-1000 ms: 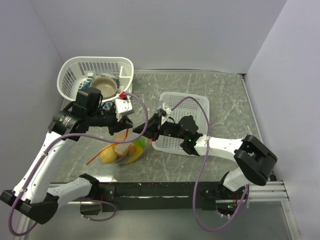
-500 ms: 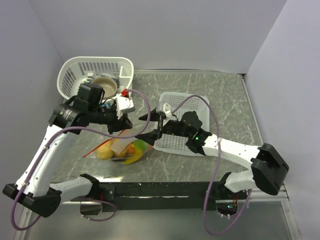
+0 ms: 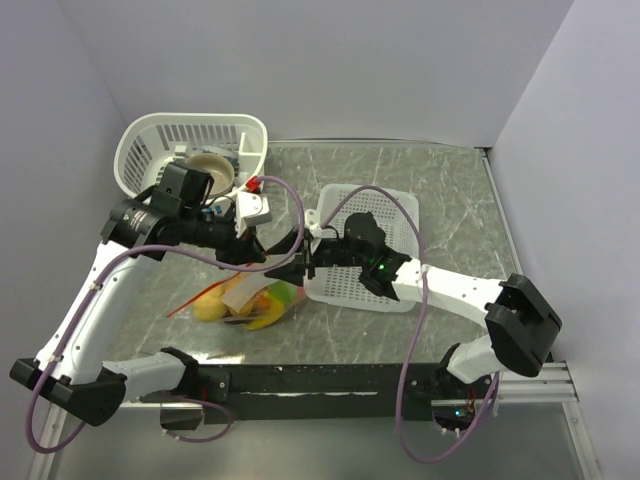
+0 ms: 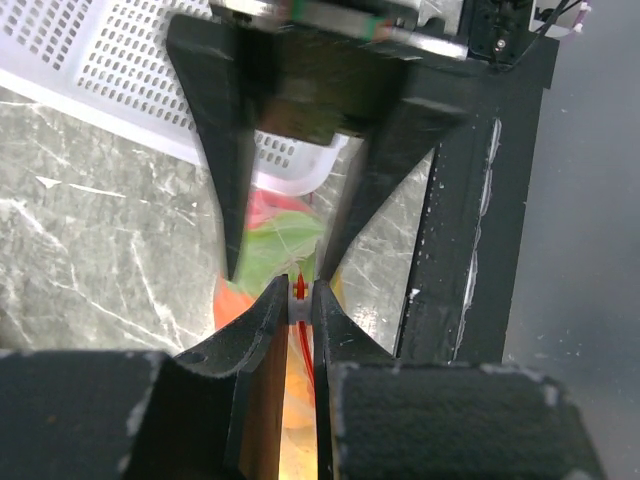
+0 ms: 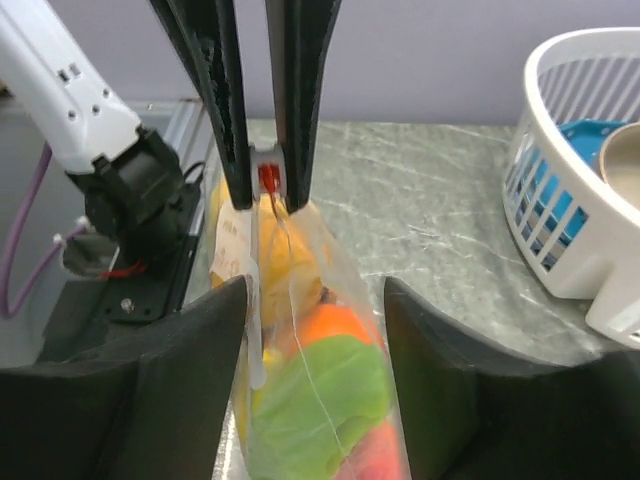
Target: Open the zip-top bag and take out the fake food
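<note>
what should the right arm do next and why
Probably close the right gripper on the zip-top bag: its jaws stand open either side of it, while the left gripper pinches the zip edge above, fake food inside.

I saw zip-top bag [image 3: 246, 300] lying near-left on table [image 3: 455, 215], fake food [image 3: 213, 306] inside: yellow, green, orange. Left gripper [image 3: 254, 256] at bag's top edge, right gripper [image 3: 286, 270] just beside. 2 white baskets: round basket [image 3: 142, 150] rear-left, rectangular basket [image 3: 398, 212] center.

Two arms [image 3: 85, 310] [image 3: 450, 290]; two mesh baskets [image 3: 135, 160] [image 3: 335, 288]; one zip-top bag [image 3: 255, 300]; one tan bowl [image 3: 208, 172]; four-plus fake food [image 5: 320, 400] pieces.
</note>
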Motion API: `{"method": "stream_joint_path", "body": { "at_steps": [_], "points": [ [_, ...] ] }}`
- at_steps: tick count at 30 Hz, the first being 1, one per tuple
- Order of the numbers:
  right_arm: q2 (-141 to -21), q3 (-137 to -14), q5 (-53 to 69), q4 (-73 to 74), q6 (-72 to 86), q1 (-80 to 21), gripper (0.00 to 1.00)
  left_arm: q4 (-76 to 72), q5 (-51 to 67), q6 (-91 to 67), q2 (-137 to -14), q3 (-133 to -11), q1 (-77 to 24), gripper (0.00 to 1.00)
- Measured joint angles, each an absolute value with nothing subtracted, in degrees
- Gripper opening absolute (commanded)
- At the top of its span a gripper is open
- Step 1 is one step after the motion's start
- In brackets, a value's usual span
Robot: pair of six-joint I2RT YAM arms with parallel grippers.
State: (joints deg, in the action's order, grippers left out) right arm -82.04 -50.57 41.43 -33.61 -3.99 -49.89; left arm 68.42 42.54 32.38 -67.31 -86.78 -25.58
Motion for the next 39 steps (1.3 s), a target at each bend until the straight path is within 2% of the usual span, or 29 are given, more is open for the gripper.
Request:
{"method": "stream_joint_path", "body": {
  "at_steps": [1, 3, 11, 14, 15, 16, 17, 22, 26, 35, 37, 38, 39],
  "points": [
    [-82.4, -50.6, 42.0, -33.6, -3.7, -49.9, 0.28, 68.5, 42.7, 32.4, -67.4, -86.8, -25.6, 0.16],
    [-82.9, -50.6, 43.1, -33.6, -3.6, -49.9, 0.23, 68.5, 42.9, 32.4, -67.5, -86.8, -25.6, 0.17],
    [-83.4, -50.7, 46.2, -35.8, -1.3, -49.9, 0.25, 68.0, 44.7, 32.2, -67.7, -85.5, -26.3, 0.17],
    [-83.4, -50.7, 47.3, -36.7, -0.9, -49.8, 0.23, 68.0, 45.2, 32.1, -67.9, -84.6, -26.9, 0.17],
    [-83.4, -50.7, 47.8, -36.9, -0.9, -49.7, 0.1, 68.0, 45.2, 32.1, -68.0, -84.6, -26.9, 0.17],
    [-83.4, -50.7, 48.1, -36.9, -0.9, -49.7, 0.03, 67.9, 45.2, 32.1, -68.1, -84.6, -27.0, 0.17],
    [-83.4, -50.7, 48.6, -37.0, -0.4, -49.5, 0.0, 67.9, 45.2, 32.1, -68.2, -84.6, -27.0, 0.17],
    [-83.4, -50.7, 50.0, -36.9, 1.0, -48.9, 0.0, 67.5, 45.1, 32.2, -68.2, -84.6, -27.0, 0.18],
    [-83.4, -50.6, 50.5, -38.4, 3.8, -47.9, 0.0, 66.6, 44.4, 32.2, -68.1, -84.5, -27.2, 0.26],
    [-82.2, -49.3, 46.0, -44.0, 10.7, -40.6, 0.0, 66.0, 40.1, 32.4, -65.1, -75.4, -27.2, 0.24],
    [-81.8, -49.3, 45.9, -44.2, 11.1, -39.9, 0.0, 65.9, 38.8, 32.3, -64.8, -74.9, -27.2, 0.31],
    [-81.7, -49.3, 46.0, -44.2, 11.5, -40.0, 0.0, 65.6, 38.5, 32.3, -64.7, -74.9, -27.2, 0.49],
    [-81.8, -49.5, 46.1, -44.1, 11.8, -40.3, 0.0, 65.1, 37.9, 32.3, -64.6, -75.1, -27.2, 0.55]
  ]
}}
